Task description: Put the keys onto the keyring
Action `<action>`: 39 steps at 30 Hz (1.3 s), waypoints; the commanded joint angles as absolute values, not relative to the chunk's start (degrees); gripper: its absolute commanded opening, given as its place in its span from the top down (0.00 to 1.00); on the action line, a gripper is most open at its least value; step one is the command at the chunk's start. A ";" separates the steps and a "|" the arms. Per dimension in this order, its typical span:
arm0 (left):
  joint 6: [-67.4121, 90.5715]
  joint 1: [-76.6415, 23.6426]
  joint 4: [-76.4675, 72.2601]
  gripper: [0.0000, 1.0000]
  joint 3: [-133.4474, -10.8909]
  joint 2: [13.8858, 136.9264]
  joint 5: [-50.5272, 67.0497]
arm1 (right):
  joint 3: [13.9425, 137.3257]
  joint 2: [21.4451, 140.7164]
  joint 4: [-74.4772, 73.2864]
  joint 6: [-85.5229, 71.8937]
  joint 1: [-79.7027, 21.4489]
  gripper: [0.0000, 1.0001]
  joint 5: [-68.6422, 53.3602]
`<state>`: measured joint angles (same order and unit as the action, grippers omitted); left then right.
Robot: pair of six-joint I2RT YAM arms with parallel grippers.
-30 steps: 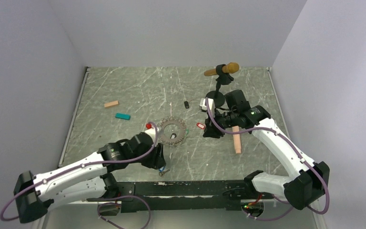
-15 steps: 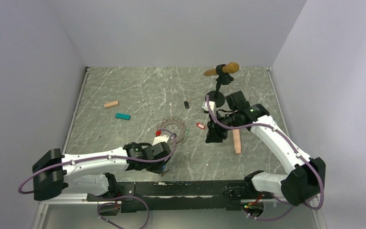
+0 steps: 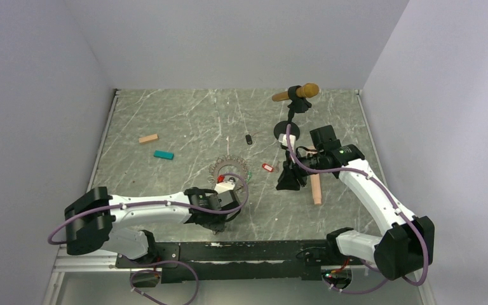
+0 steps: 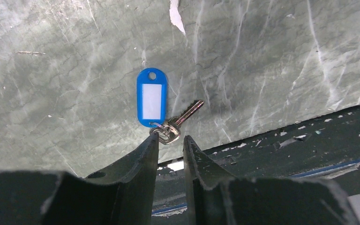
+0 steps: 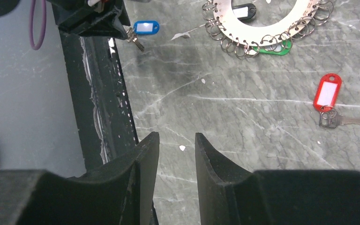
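The blue key (image 4: 152, 98) lies on the surface (image 4: 272, 56) near its front edge. Its small ring sits at the tips of the left claw (image 4: 170, 139), whose fingers are nearly together; I cannot tell whether they pinch it. The right claw (image 5: 177, 138) hovers slightly parted and empty. The red key (image 5: 327, 91) lies apart from the keyring (image 5: 267, 29), and the green key (image 5: 273, 48) touches its rim.

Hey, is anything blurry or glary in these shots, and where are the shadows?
Top external: even light, no glare. Left wrist: blue-tagged key sharp, soft shadow to its right. Right wrist: red-tagged key sharp, soft dark patch on the table.
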<state>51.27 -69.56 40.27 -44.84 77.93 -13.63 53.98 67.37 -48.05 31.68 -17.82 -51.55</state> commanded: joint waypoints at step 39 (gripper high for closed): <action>50.27 -71.63 43.97 0.86 -48.89 83.96 -19.12 | 53.79 65.91 -46.83 31.38 -16.56 0.61 -58.81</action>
<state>51.72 -71.16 43.77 -47.92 86.08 -16.88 53.56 66.63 -47.68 31.03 -16.88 -56.14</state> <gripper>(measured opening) 0.162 0.387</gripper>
